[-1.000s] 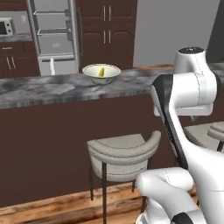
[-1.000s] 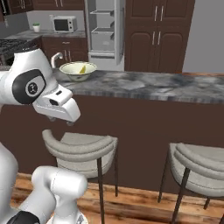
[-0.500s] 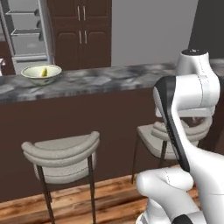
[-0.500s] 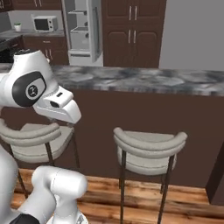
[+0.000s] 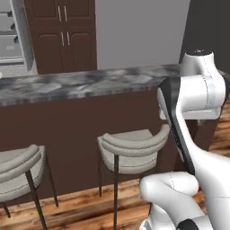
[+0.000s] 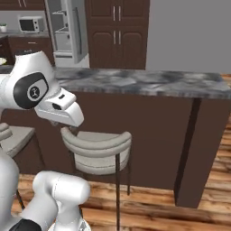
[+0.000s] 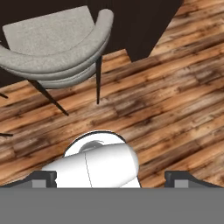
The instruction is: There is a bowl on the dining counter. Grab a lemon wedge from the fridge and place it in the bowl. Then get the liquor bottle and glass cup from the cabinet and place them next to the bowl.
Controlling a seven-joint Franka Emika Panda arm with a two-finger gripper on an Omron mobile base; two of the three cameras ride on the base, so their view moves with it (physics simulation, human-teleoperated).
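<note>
The dining counter (image 5: 81, 83) (image 6: 149, 83) runs across both base views, with a grey marbled top and a dark wood front. A pale sliver of the bowl (image 6: 2, 61) shows at the far left edge of the right base view. Behind the counter stands the fridge (image 6: 67, 31) (image 5: 11, 31) with its door open and shelves showing. My gripper (image 7: 111, 177) is open with nothing between its fingertips (image 7: 43, 177), and it points down at the wooden floor. The lemon wedge, liquor bottle and glass cup are out of view.
Pale round-backed stools (image 5: 130, 146) (image 6: 97, 146) (image 7: 52, 43) stand along the counter's front. Tall dark brown cupboard doors (image 5: 63, 36) (image 6: 117, 31) rise behind the counter beside the fridge. A microwave (image 6: 29, 25) sits at the back left. The wooden floor (image 7: 175, 87) lies open to the right.
The whole scene has slid left in both base views, so the base has driven right along the counter. The bowl has gone to the picture's left edge. The gripper stays open.
</note>
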